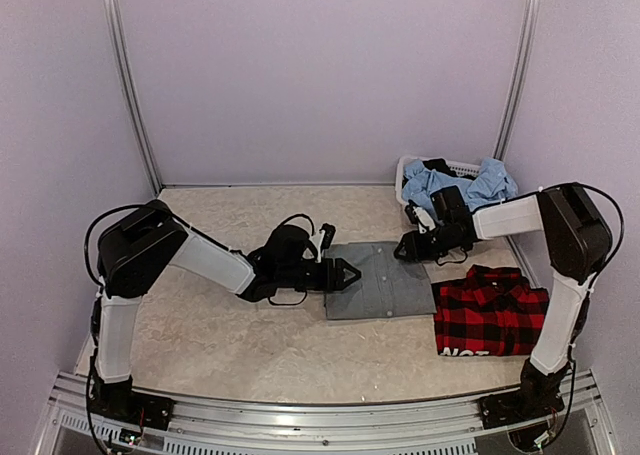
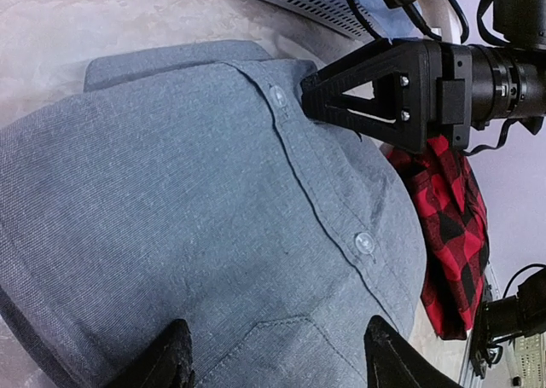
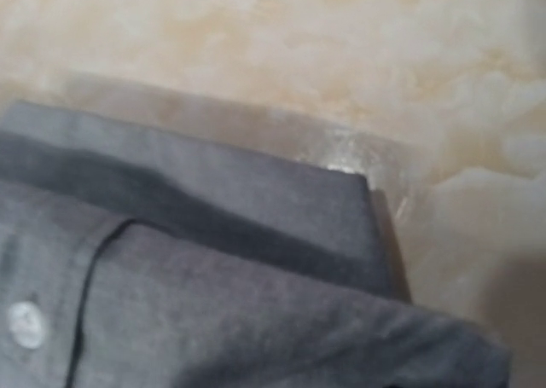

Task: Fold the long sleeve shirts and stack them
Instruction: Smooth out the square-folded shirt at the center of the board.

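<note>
Top external view: one grey shirt lies on the surface between two pincers.
At its left edge the left pincer stands spread; the right pincer, grip unclear, is at its far right corner; one plaid shirt lies beside it.

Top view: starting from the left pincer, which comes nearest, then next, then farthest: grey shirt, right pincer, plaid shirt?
1. grey shirt, directly at its tips, mid-table.
2. right pincer, at the shirt's far right corner.
3. plaid shirt, far right.
</note>
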You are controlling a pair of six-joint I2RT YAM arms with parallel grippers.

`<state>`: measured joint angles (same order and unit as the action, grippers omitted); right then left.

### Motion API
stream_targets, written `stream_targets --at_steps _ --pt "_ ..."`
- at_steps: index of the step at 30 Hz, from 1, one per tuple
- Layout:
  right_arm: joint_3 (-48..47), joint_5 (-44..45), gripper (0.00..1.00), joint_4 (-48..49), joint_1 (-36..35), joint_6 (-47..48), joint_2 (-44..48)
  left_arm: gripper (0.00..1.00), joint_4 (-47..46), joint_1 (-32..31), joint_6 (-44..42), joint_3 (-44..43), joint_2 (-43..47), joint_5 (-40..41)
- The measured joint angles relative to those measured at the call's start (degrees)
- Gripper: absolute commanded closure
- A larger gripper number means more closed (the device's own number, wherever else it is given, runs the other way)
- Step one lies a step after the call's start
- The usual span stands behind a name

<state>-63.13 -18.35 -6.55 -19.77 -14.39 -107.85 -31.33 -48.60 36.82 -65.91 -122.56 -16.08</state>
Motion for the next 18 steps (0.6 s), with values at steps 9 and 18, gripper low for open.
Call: stream_targets --at_steps 9,18 --pt "-0.7 1.6 0.43 -0.6 0.0 1.0 -1.2 0.34 -1.4 -0.6 0.1 1.3 -0.6 2.8" --pt "-0.1 4.3 0.27 -3.4 0.0 1.9 8.9 0.33 0.4 -0.7 -1.2 2.5 2.5 4.9"
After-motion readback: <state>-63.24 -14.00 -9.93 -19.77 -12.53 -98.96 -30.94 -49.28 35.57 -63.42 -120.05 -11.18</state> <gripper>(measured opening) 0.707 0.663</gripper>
